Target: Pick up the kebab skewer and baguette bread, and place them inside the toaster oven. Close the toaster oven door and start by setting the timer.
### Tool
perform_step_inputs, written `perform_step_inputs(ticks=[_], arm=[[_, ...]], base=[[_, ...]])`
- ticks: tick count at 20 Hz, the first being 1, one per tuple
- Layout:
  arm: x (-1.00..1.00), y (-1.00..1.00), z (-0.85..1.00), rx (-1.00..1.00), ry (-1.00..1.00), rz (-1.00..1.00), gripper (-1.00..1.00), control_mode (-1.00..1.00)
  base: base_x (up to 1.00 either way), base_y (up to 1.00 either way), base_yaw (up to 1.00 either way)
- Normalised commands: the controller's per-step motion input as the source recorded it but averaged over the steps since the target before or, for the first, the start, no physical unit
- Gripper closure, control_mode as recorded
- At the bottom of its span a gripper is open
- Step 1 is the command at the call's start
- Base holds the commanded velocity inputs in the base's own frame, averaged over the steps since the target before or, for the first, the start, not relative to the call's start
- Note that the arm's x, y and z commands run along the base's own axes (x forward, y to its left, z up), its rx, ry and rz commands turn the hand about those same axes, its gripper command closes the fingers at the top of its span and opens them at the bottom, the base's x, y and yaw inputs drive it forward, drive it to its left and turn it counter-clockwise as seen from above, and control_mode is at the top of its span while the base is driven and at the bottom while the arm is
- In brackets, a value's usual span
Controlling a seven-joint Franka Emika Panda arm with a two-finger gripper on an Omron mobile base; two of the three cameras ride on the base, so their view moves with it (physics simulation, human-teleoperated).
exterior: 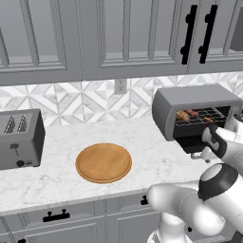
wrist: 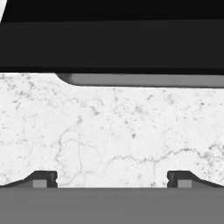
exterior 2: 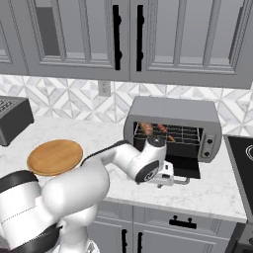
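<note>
Right base view: the toaster oven sits at the back of the worktop, a wide grey metal box. The baguette bread and the kebab skewer already lie side by side on its wire rack. The toaster oven door hangs open, folded down flat toward me, so closing it looks like the step in hand.

My gripper is spread wide and holds nothing. In the hand view it hovers over marbled worktop with the door's silver bar handle just ahead, beneath the dark glass panel.

Handling, by judgement: the door is rigid, hinged at its bottom edge, probably light but springy. The bar is smooth metal, likely slippery; I would hook under its middle and lift in an arc rather than pinch.

Further out: a round wooden board, matte grained, left of the oven; a grey slot toaster beyond it. The control strip is on the oven's right.
</note>
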Motion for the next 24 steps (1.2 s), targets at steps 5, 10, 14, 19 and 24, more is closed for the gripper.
perform_step_inputs(ticks=[5,10,14,19,24], arm=[[0.20,0.00,-0.26,0.00,0.02,0.07,-1.00,-1.00],[0.52,0.00,-0.04,0.00,0.00,0.00,-1.00,-1.00],[0.18,0.00,-0.20,0.00,0.00,0.00,-1.00,-1.00],[0.00,0.00,-0.25,0.00,0.00,-0.01,-1.00,-1.00],[0.13,0.00,-0.18,0.00,-0.02,-0.04,-1.00,-1.00]], base=[[0.00,0.00,0.00],[0.00,0.00,0.00],[0.00,0.00,0.00],[0.00,0.00,0.00],[0.00,0.00,0.00]])
